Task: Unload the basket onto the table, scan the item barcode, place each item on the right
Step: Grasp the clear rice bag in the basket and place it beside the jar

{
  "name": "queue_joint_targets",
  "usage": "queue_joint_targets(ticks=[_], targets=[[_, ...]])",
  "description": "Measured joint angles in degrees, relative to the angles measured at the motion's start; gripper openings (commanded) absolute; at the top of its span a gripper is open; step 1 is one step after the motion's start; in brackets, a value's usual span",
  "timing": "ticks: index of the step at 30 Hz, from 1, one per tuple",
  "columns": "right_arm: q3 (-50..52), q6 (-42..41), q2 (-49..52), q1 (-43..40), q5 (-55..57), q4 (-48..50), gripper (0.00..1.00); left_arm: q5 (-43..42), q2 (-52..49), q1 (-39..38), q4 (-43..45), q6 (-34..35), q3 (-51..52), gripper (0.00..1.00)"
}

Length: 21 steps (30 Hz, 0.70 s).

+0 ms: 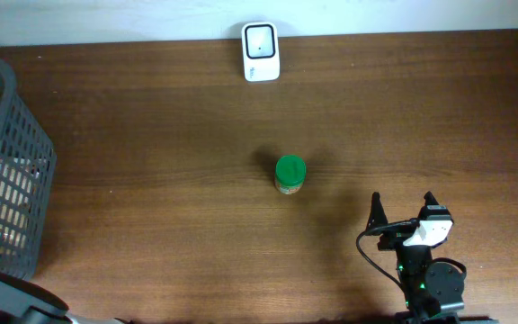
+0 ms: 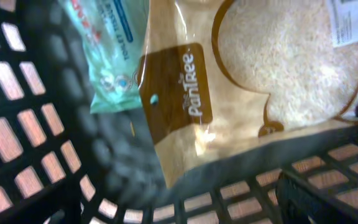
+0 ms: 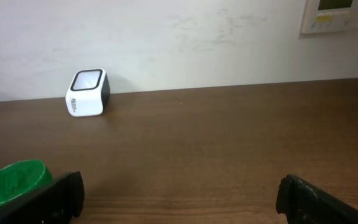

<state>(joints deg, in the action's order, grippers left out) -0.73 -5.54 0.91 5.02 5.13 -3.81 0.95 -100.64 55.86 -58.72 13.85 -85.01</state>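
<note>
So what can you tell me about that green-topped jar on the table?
The jar is small and round, with a bright green lid, apparently plastic, over a tan body. It stands upright near the middle of the wooden table, lid on; nothing touches it. The white scanner sits beyond it; the right gripper is apart.

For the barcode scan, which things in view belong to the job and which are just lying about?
Job: white box-shaped scanner; dark grey plastic basket; brown clear-windowed rice bag inside it, probably the item.
Lying about, it seems: green-lidded jar; teal packet in the basket; white wall panel.
</note>
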Motion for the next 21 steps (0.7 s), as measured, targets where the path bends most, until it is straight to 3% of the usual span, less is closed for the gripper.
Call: queue_joint_targets(ticks=[9,14,15,16,20,21], targets=[[0.00,-0.02,0.00,0.00,0.00,0.00,0.98,-1.01,-12.46,-1.79,8.94,-0.81,2.86,0.99],[0.00,-0.04,0.00,0.00,0.00,0.00,0.98,-1.88,-12.81,-6.36,15.72,-2.34,3.06,0.99],[0.00,-0.02,0.00,0.00,0.02,0.00,0.98,-2.14,-13.62,-6.62,16.85,-2.32,3.13,0.95],[0.00,-0.02,0.00,0.00,0.00,0.00,0.98,-2.51,-14.47,-6.58,17.70,-2.34,3.23,0.89],[0.00,-0.07,0.00,0.00,0.00,0.00,0.98,-2.49,-15.87,-6.62,18.45,-3.19,2.32,0.15],[0.00,-0.04,0.00,0.00,0.00,0.00,0.98,-2.49,-16.04,-6.60,18.51,-3.26,2.23,0.05]])
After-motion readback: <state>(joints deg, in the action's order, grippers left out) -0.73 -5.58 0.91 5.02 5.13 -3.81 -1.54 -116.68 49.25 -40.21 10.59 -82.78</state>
